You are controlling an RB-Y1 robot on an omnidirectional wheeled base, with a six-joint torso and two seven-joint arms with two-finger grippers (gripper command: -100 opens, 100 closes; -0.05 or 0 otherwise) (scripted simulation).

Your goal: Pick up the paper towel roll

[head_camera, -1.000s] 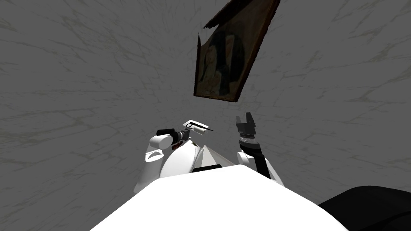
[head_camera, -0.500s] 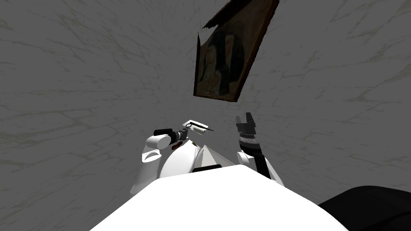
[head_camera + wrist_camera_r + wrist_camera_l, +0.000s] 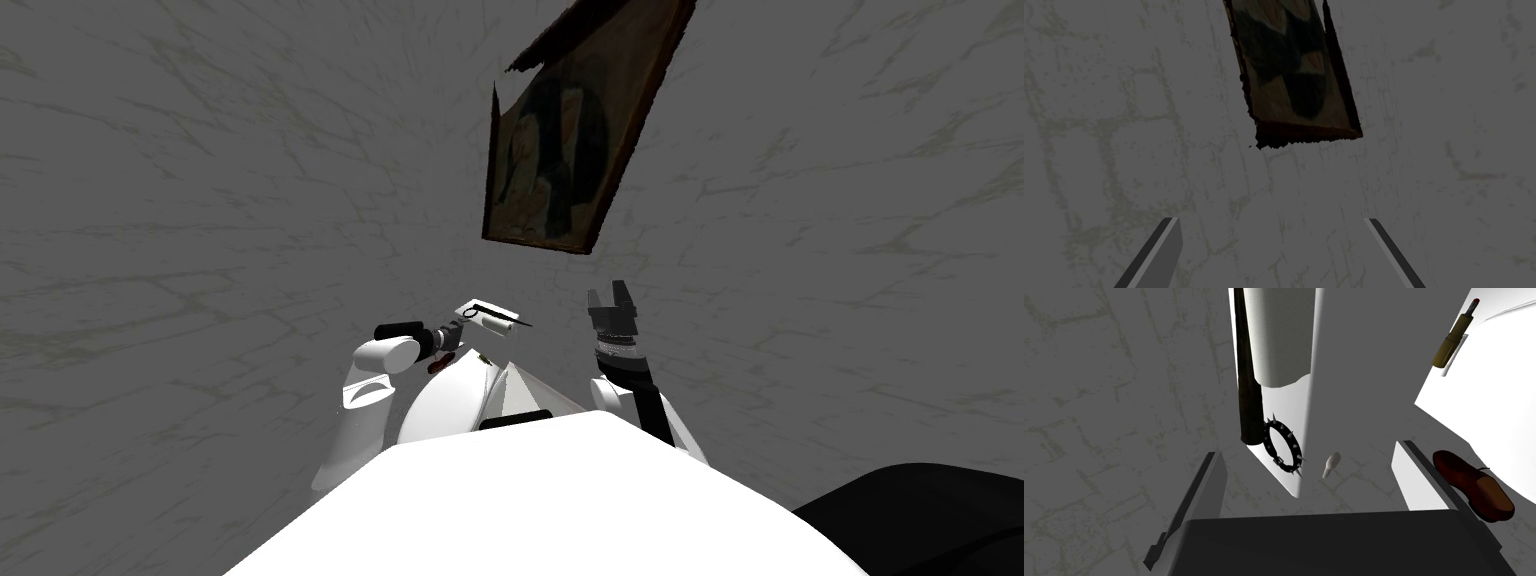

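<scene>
Now the left gripper (image 3: 1309,449) hovers with its jaws spread wide, holding nothing, and faces a white shelf (image 3: 1284,408). On that shelf the white paper towel roll (image 3: 1284,333) lies just beside a dark rod (image 3: 1247,378), beyond a black spiked collar (image 3: 1283,449). Over on the other side, the right gripper (image 3: 1270,220) is raised toward the grey wall, blades parted and empty.

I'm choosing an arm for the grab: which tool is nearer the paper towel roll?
Left. The left tool, open, points at the paper towel roll ahead of it. The right tool, also open, stands off to the side, pointing elsewhere.
</scene>
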